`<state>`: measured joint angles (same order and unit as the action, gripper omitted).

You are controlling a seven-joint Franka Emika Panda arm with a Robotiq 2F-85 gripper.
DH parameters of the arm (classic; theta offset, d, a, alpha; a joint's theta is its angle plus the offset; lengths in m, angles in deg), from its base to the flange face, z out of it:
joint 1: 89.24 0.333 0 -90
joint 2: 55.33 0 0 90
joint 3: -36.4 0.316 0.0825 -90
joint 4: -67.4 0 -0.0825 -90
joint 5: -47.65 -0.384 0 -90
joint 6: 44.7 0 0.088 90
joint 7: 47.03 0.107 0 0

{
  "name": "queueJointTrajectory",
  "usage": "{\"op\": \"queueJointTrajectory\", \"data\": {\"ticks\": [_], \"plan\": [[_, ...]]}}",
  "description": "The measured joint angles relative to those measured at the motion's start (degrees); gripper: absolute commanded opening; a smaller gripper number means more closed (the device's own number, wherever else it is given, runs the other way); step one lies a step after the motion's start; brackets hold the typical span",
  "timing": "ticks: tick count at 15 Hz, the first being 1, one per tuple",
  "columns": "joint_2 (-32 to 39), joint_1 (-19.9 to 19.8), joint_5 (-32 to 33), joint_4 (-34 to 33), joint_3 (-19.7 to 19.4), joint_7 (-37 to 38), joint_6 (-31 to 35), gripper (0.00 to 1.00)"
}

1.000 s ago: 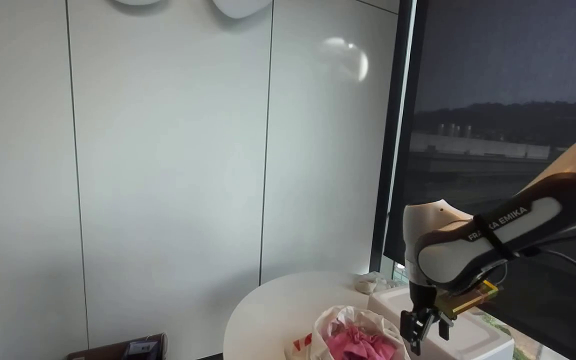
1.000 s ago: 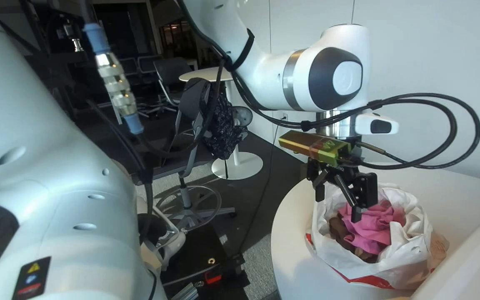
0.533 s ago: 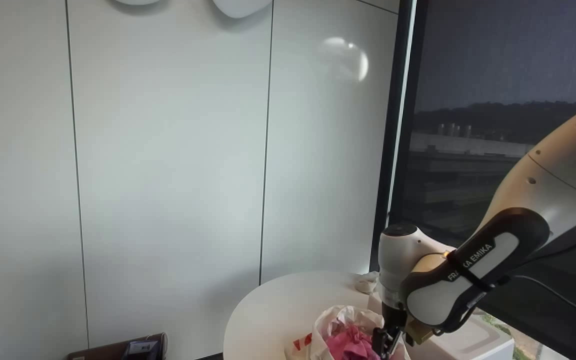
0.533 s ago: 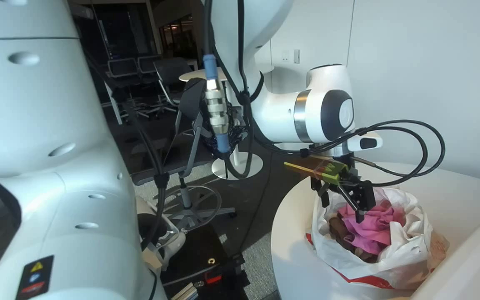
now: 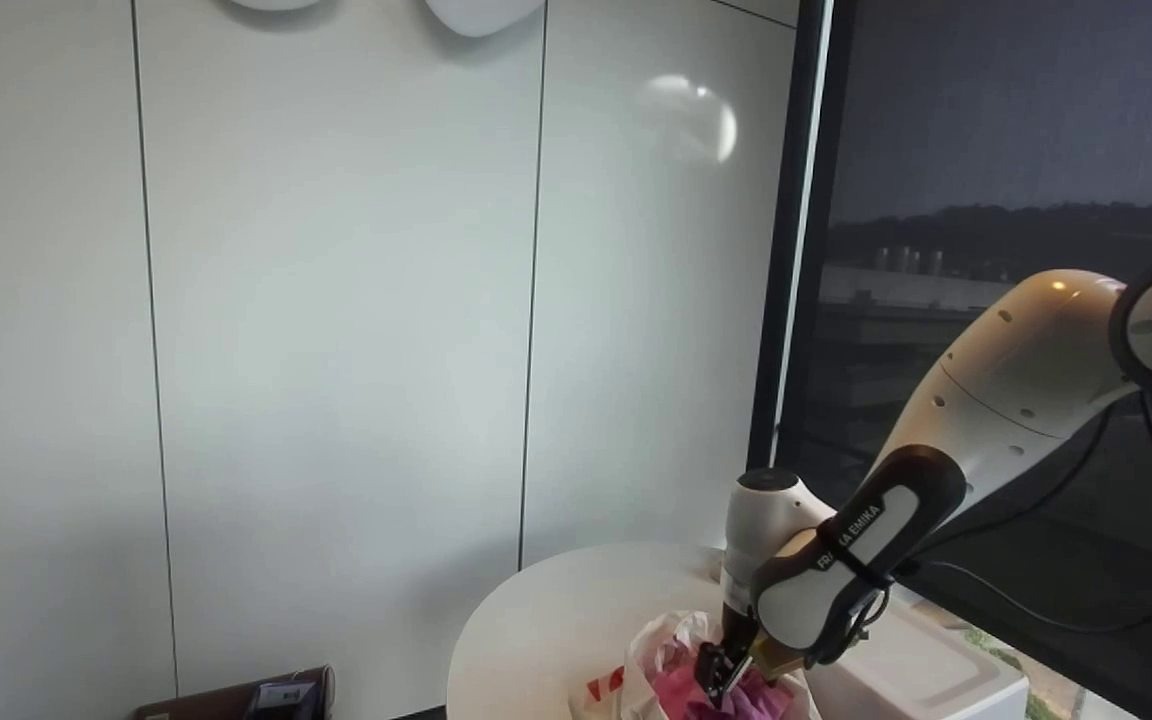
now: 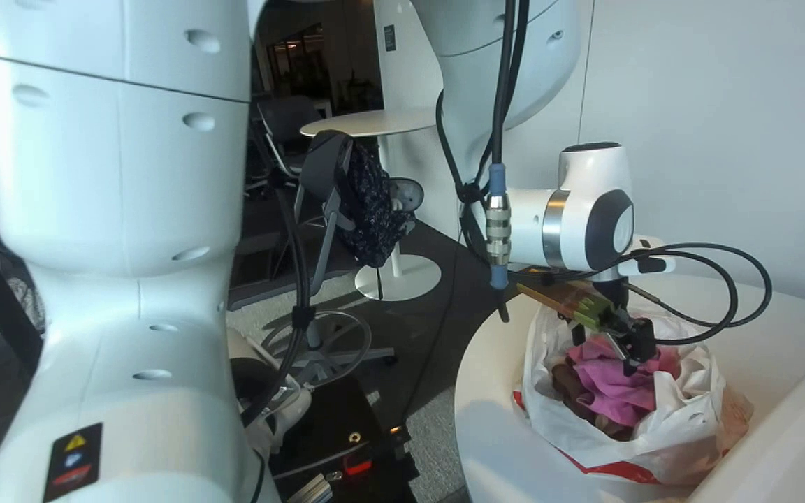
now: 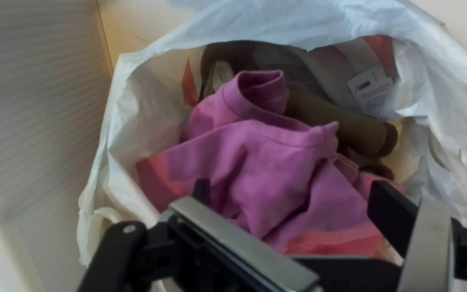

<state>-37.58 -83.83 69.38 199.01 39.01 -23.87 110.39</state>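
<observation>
Pink cloth (image 7: 266,174), held heaped by the bag (image 7: 274,24), below a gripper (image 7: 296,201) spread wide (touching or not, unclear).

Pincer (image 7: 296,202) downward, jaws wide apart

Cool and soft over the white wall (image 5: 336,330) in an exterior view, with a curved glare high up and a faint shadow low down. Dark across the window (image 5: 996,120), tinted warm orange on the arm (image 5: 1026,360). In an exterior view, nearly black at the back of the room (image 6: 350,42), patched with light on the carpet (image 6: 437,419), bluish in the shade on the desk (image 6: 493,447). In the wrist view, bright along the bag (image 7: 290,24), redder in places on the pink cloth (image 7: 270,170), blurry at the claw (image 7: 296,211).
</observation>
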Motion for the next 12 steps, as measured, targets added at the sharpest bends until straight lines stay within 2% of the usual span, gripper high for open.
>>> {"op": "queueJointTrajectory", "data": {"ticks": [3,4,5,9,12], "plan": [[4.1,0.7,-3.2,-3.8,-2.2,-0.2,0.4,1.0],[5.5,0.8,-4.0,-4.7,-2.8,-0.2,0.4,0.75],[6.9,0.9,-4.7,-5.5,-3.5,-0.2,0.4,0.74],[10.7,1.1,-6.7,-7.3,-4.6,-1.0,0.5,0.43],[10.7,1.5,-7.9,-7.5,-4.6,-1.7,0.5,0.2]]}}
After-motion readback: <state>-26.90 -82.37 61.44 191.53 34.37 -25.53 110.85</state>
